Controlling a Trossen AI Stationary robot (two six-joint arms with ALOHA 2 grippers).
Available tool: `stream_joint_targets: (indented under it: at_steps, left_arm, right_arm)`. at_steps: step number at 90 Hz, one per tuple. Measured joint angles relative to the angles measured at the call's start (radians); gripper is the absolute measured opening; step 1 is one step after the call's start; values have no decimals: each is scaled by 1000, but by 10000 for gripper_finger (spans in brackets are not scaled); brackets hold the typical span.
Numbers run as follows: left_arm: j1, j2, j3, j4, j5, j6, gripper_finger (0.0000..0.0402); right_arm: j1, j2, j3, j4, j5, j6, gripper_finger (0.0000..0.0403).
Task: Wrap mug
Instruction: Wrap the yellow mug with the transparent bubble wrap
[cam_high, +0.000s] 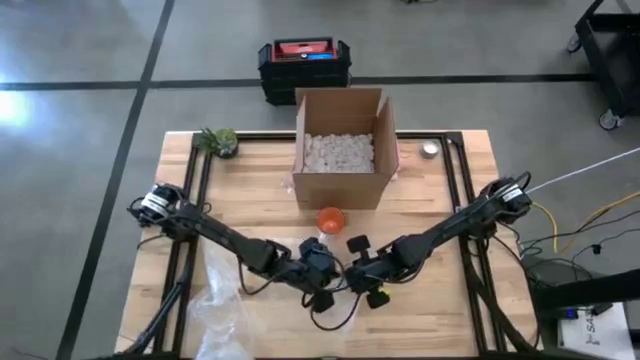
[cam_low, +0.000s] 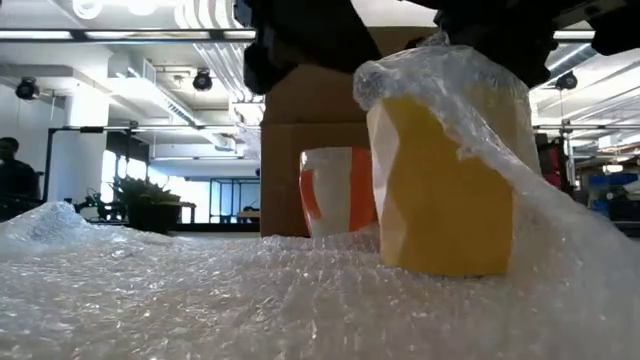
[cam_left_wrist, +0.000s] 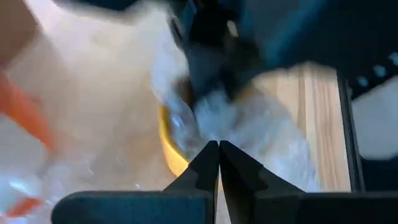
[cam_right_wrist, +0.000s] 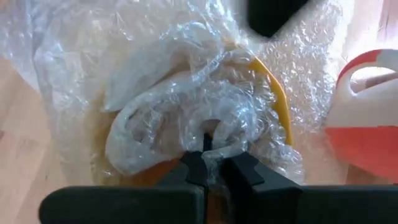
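A yellow mug (cam_low: 440, 195) stands upright on a sheet of bubble wrap (cam_low: 200, 290) near the table's front, with wrap drawn over its top and side. In the high view both grippers hide it. My left gripper (cam_high: 318, 264) and my right gripper (cam_high: 362, 272) meet just above it, the right one shut on the wrap. In the right wrist view the wrap (cam_right_wrist: 186, 106) is bunched into the mug's mouth, beside the yellow rim (cam_right_wrist: 277, 93). An orange-and-white mug (cam_high: 331, 218) stands behind, toward the box. My left gripper is shut, coming from above at the yellow mug's rim (cam_left_wrist: 169, 152). Whether there is any wrap between its two fingertips, in one layer or several, I cannot tell. My right gripper pinches a bunched fold of wrap (cam_right_wrist: 214, 127) over the mug's mouth from above, in several crumpled layers; the wrap runs down the mug's side (cam_low: 500, 150) to the table.
An open cardboard box (cam_high: 343, 150) with white packing filler stands at the table's far middle. A small plant (cam_high: 218, 140) sits at the far left and a small round object (cam_high: 430, 150) at the far right. Loose wrap (cam_high: 225, 300) spreads toward the near left corner.
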Motion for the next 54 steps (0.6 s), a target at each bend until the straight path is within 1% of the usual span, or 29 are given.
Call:
stream_joint_targets:
  at_steps: [10, 17, 24, 30, 43, 54]
  left_arm:
    - [-5, 10, 0, 37, 11, 20, 0]
    - [-5, 26, 0, 103, 11, 40, 0]
    - [5, 60, -5, 178, 13, 55, 0]
    - [17, 94, -7, 207, 12, 60, 0]
    - [23, 138, -5, 210, -78, 35, 0]
    - [26, 146, -6, 209, -93, 23, 0]
  right_arm:
    - [0, -1, 0, 3, 2, 7, 7]
    - [0, -1, 0, 7, 2, 7, 7]
    - [0, -1, 0, 20, 4, 7, 7]
    - [0, -1, 0, 30, 4, 8, 7]
    - [0, -2, 14, 2, 2, 15, 7]
    - [13, -3, 70, -87, 1, 15, 7]
